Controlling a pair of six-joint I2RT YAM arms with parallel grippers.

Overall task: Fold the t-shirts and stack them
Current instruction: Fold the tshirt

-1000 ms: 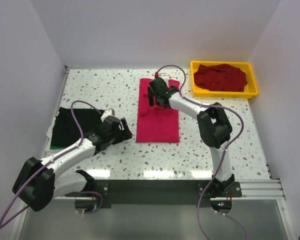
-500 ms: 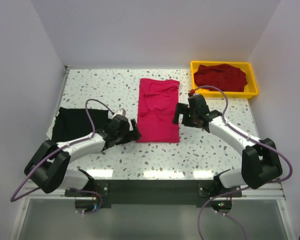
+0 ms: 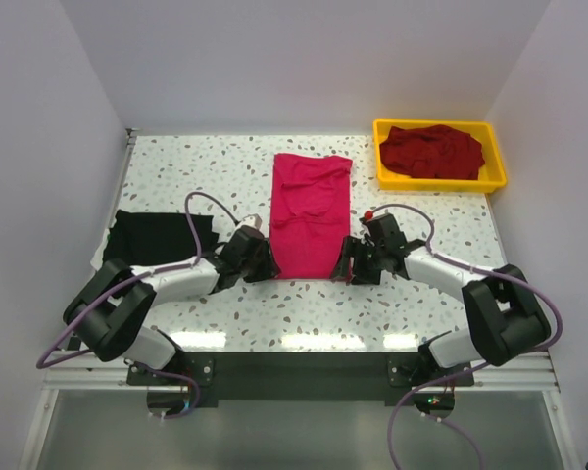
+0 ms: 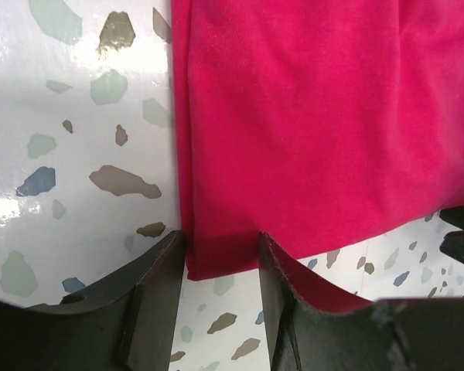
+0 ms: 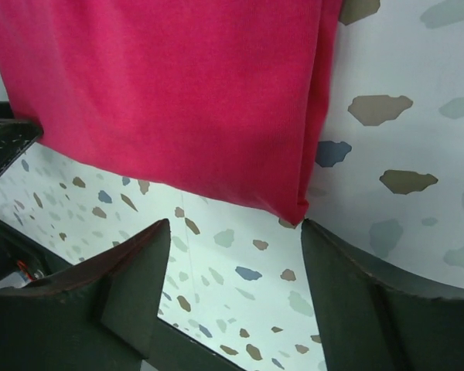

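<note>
The bright pink-red t-shirt lies flat as a long folded strip in the middle of the table. My left gripper is low at its near left corner. In the left wrist view that corner lies flat between the partly closed jaws of the left gripper, with a gap still showing. My right gripper is at the near right corner. Its jaws stand wide in the right wrist view, and the shirt's corner ends just beyond the right fingertip. The black t-shirt lies at the left. The dark maroon t-shirt sits crumpled in a tray.
The yellow tray stands at the far right corner of the speckled table. White walls close in the left, back and right sides. Each arm's cable loops above the table near its gripper.
The right arm has come back from the pink shirt's far end to its near right corner. The left gripper has slid right to the near left corner. Both sets of jaws have narrowed.
</note>
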